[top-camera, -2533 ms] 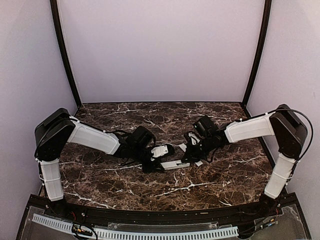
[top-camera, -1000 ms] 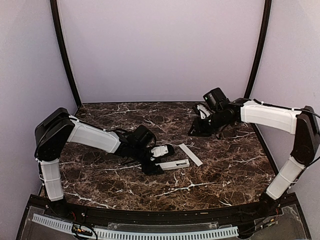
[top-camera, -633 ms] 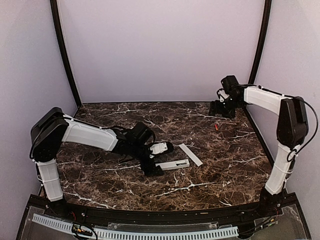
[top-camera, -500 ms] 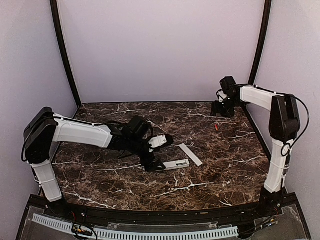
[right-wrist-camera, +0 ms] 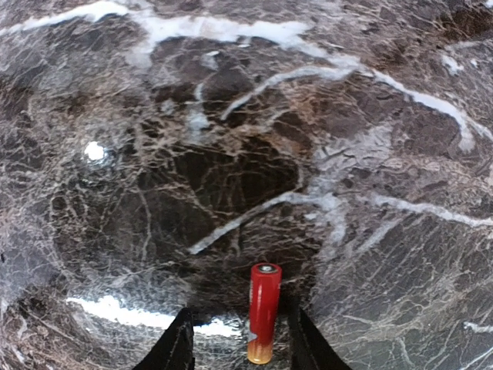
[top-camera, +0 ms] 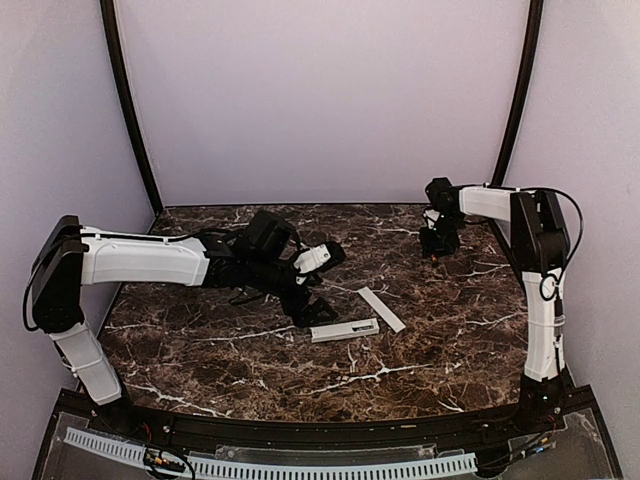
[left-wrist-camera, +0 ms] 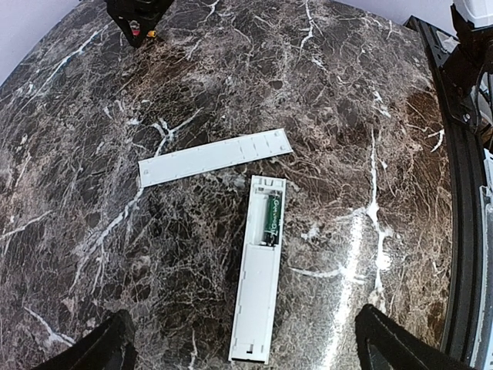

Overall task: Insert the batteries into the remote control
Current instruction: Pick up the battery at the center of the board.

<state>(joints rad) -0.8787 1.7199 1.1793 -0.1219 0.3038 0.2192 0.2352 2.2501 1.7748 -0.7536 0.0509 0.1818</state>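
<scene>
End effector of right arm [right-wrist-camera: 240,343] astride battery [right-wrist-camera: 263,312]

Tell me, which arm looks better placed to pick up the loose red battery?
The right: its jaws flank the red battery, while the left's hang open above the remote control, far from it.

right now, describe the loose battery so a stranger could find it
Look toward the far right corner of the marble table, where the right gripper points down. Between its fingertips lies the red battery, a small cylinder with a gold end; the green battery sits inside the white remote control.
</scene>
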